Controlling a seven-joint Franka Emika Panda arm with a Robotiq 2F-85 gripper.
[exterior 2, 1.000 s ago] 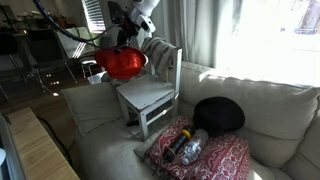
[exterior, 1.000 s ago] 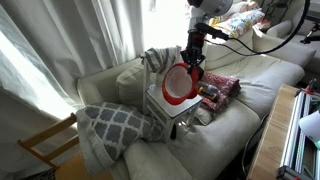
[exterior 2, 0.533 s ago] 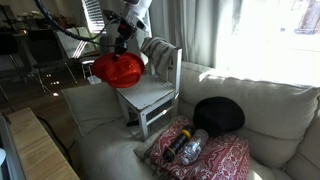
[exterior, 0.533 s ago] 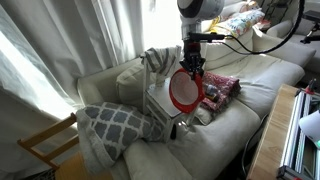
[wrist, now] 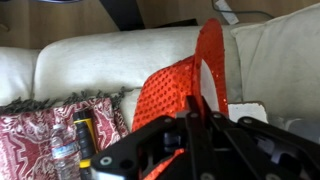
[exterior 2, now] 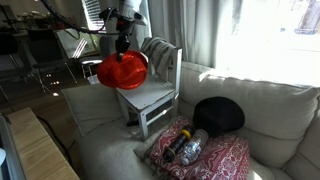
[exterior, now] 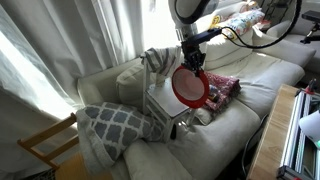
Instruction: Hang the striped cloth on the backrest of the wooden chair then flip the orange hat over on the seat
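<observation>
My gripper [exterior: 189,58] is shut on the brim of the orange hat [exterior: 189,86] and holds it on edge in the air above the pale wooden chair's seat [exterior: 160,101], with the pinkish inside showing. In an exterior view the hat [exterior 2: 122,71] hangs below the gripper [exterior 2: 121,45], over the seat [exterior 2: 146,95]. The striped cloth [exterior: 157,59] hangs on the backrest [exterior 2: 163,62]. In the wrist view the fingers [wrist: 197,112] pinch the hat [wrist: 170,85], with a corner of the seat [wrist: 250,112] beside them.
The chair stands on a cream sofa [exterior: 250,75]. Red-pink patterned fabric [exterior 2: 215,158] with a bottle [exterior 2: 190,147] lies beside it, with a black hat [exterior 2: 219,114] behind. A grey lattice cushion [exterior: 115,124] lies on the other side. A darker wooden chair [exterior: 45,145] stands on the floor.
The gripper has carried the hat downward and toward the front of the seat and turned it, so the hat now hangs more on edge.
</observation>
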